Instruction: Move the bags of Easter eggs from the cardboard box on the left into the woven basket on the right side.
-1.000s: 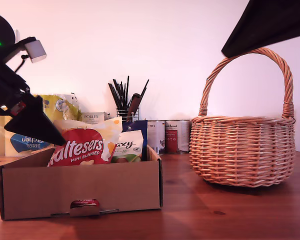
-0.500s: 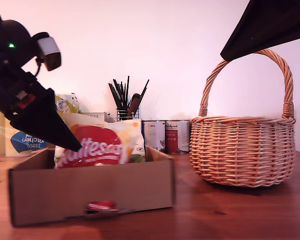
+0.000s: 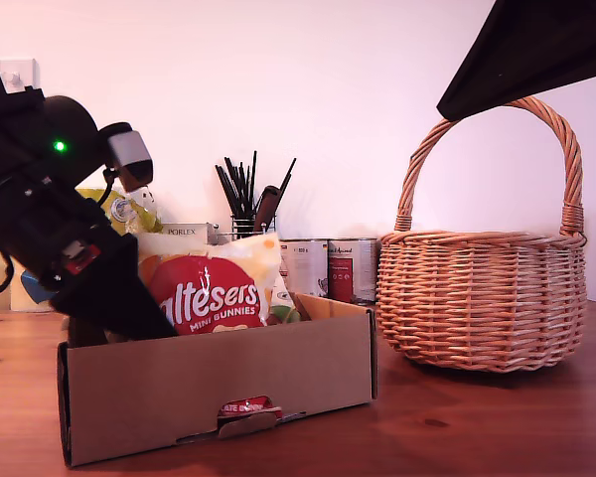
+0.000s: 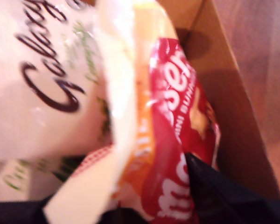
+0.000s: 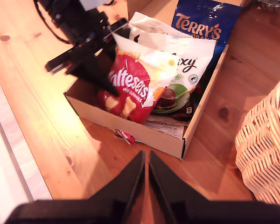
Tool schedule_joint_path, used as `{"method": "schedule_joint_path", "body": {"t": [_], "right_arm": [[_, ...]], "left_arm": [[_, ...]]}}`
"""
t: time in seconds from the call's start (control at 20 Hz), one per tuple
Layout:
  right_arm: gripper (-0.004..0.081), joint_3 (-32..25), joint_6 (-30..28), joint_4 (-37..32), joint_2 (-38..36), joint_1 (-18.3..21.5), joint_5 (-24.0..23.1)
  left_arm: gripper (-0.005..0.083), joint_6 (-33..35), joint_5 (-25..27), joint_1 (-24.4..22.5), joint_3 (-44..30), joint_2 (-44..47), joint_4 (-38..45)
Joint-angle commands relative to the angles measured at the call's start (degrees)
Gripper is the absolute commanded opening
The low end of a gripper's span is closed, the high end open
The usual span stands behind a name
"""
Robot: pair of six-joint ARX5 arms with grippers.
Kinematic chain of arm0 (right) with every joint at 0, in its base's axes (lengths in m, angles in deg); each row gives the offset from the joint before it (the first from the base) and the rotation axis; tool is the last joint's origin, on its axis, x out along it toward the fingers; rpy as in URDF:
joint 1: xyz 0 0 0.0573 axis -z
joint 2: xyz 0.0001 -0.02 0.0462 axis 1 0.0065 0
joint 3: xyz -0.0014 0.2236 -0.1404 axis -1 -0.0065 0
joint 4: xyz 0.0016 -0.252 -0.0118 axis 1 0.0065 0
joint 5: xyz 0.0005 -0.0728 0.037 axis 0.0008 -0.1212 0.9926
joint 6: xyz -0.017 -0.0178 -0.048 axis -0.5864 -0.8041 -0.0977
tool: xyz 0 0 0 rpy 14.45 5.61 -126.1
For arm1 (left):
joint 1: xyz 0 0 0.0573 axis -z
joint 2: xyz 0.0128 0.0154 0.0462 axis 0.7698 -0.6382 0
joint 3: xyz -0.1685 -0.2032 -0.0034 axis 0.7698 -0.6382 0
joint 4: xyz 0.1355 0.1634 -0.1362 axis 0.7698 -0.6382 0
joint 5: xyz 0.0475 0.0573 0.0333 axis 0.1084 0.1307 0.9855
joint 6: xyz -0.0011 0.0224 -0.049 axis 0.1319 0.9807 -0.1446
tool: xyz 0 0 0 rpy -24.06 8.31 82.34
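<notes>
First gripper [image 3: 144,318]: reached down into the box at the exterior view's left, dark fingers [image 4: 214,191] pinching the lower edge of the Maltesers bag; arm body with a green light above it.
Maltesers bag [image 3: 211,296]: red and white, stood upright in the box, tilted slightly, "Mini Bunnies" legible on its face; showed above the front wall.
Galaxy bags [image 5: 184,77]: white and green, lay behind the Maltesers bag inside the box, partly overlapped by it; seen close and blurred in the first wrist view [image 4: 46,79].
Terry's bag [image 5: 203,25]: dark blue, leaned at the far end of the box, its top past the rim.
Box [image 3: 219,383]: brown cardboard, low-walled, sat skewed on the bench, one corner turned toward the exterior camera; front tuck tab with a red scrap at it.
Basket [image 3: 482,298]: tan wicker, tall arched handle, stood on the bench at the exterior view's right, well apart from the box; no bag visible over its rim.
Second gripper [image 5: 146,163]: hung high over the bench near the box's front corner, fingers pressed together, nothing between them.
Background: kitchen towel pack [image 3: 119,211], pot of dark utensils [image 3: 250,199] and tins [image 3: 338,268] lined the wall.
Bench [image 3: 457,427]: reddish wood.
</notes>
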State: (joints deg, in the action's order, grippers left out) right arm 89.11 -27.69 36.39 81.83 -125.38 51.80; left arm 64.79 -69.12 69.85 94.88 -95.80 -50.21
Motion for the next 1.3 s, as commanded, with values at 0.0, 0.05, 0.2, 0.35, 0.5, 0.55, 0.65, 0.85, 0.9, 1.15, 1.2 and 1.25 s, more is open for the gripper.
{"method": "schedule_joint_path", "body": {"t": [0.0, 0.05, 0.2, 0.35, 0.5, 0.55, 0.65, 0.85, 0.9, 1.15, 1.2, 1.25], "right_arm": [[-0.0012, 0.42, -0.33, -0.2, 0.07, -0.28, 0.04], [-0.0012, 0.42, -0.33, -0.17, 0.07, -0.28, 0.04], [-0.0012, 0.42, -0.33, -0.11, 0.07, -0.28, 0.02], [-0.0012, 0.42, -0.31, 0.35, 0.07, -0.28, 0.02], [-0.0012, 0.42, -0.31, 0.96, 0.07, -0.28, 0.02], [-0.0012, 0.42, -0.31, 1.09, 0.07, -0.28, 0.02], [-0.0012, 0.42, -0.31, 1.22, 0.07, -0.28, 0.0], [-0.0012, 0.42, -0.35, 1.22, 0.07, -0.28, -0.02], [-0.0012, 0.42, -0.35, 1.2, 0.07, -0.24, -0.02], [-0.0012, 0.42, -0.37, 1.9, 0.04, -0.22, -0.02], [-0.0012, 0.42, -0.37, 2.36, -0.09, -0.24, -0.02], [-0.0012, 0.42, -0.39, 2.75, -0.17, -0.22, -0.02]], "left_arm": [[0.0238, -1.64, -0.39, -0.26, -0.7, -0.61, 2.08], [0.0139, -2.01, -0.7, -0.26, -0.7, -0.61, 2.47], [0.0003, -2.6, -1.33, -0.26, -0.7, -0.61, 2.49], [0.0001, -2.62, -2.14, -0.26, 0.24, -0.5, 1.55], [0.0001, -2.69, -2.71, -0.26, 3.28, -0.42, -2.89], [0.0001, -2.69, -3.17, -0.26, 4.5, -0.39, -4.61], [0.0001, -2.69, -4.46, -0.26, 7.32, -0.39, -8.5], [-0.0021, -2.67, -8.57, -0.26, 12.28, -0.39, -13.97], [-0.0021, -2.67, -10.43, -0.26, 13.07, -0.39, -14.58], [-0.0021, -7.8, -19.5, -0.2, 14.25, -0.39, -11.23], [-0.0021, -9.68, -21.53, -0.09, 14.25, -0.39, -9.09], [-0.0021, -12.28, -22.8, 0.37, 14.25, -0.39, -6.29]]}}
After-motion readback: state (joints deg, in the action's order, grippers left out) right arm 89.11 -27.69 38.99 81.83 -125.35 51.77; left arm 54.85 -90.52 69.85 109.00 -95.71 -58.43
